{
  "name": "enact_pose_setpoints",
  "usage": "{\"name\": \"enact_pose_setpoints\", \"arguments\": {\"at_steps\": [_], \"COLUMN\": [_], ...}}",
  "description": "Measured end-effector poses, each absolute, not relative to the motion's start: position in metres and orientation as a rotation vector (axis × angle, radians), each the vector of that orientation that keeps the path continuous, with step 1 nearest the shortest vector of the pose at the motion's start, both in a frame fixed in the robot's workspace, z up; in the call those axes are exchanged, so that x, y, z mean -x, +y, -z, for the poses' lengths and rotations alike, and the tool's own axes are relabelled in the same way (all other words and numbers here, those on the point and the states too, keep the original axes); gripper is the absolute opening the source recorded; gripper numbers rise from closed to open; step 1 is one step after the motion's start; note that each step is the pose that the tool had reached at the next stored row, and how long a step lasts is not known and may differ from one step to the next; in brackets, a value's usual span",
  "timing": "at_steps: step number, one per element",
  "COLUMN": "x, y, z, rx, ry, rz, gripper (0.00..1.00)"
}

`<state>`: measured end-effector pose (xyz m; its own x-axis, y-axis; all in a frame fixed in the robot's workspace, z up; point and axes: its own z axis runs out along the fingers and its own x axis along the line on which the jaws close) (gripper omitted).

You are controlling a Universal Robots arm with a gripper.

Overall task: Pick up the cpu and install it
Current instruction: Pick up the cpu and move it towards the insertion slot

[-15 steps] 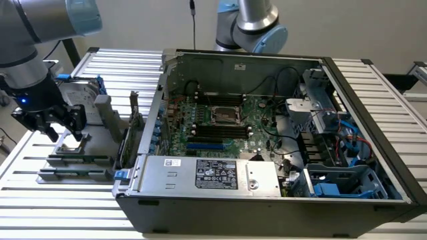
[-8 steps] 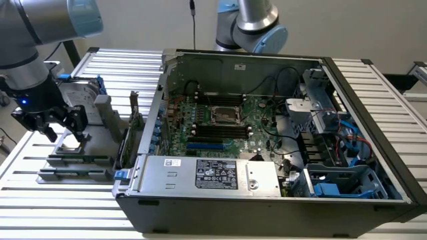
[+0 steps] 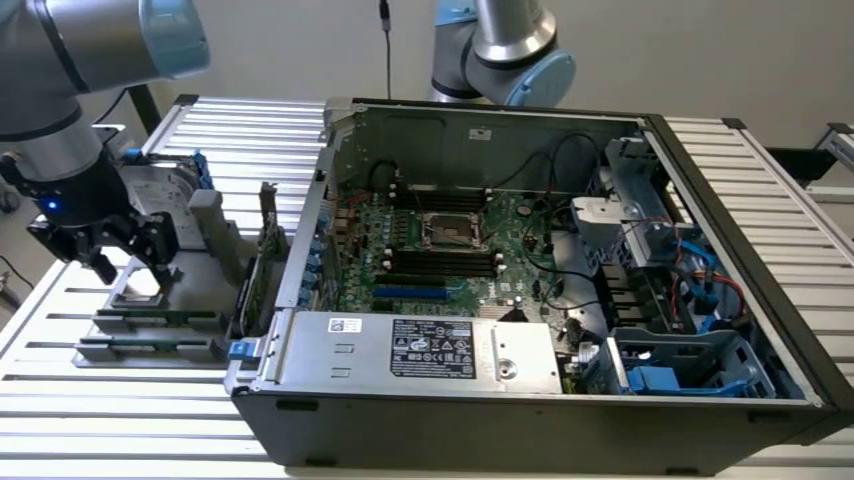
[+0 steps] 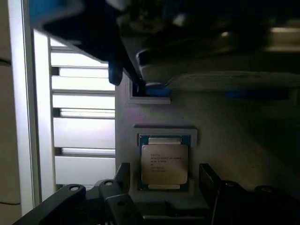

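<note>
Exterior view: even, soft white light over the slatted table (image 3: 120,420), mild shade inside the computer case (image 3: 467,125). Wrist view: dim, heavy shadow overhead, pale sheen on the cpu (image 4: 165,163), slats glaring white.

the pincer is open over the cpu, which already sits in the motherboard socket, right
Not quite. The cpu is not in the motherboard socket; it lies in its recess on the grey tray, as the wrist view shows. The pincer is indeed open over it.
</note>
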<state>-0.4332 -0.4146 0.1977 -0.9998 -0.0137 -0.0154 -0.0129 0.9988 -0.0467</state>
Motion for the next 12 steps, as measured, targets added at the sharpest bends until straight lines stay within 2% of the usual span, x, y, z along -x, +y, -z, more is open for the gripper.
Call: {"name": "enact_pose_setpoints", "arguments": {"at_steps": [12], "x": [0.4333], "y": [-0.4116], "z": [-0.1913], "rx": [0.01], "ry": [3.125], "rz": [0.072], "gripper": [0.69]}}
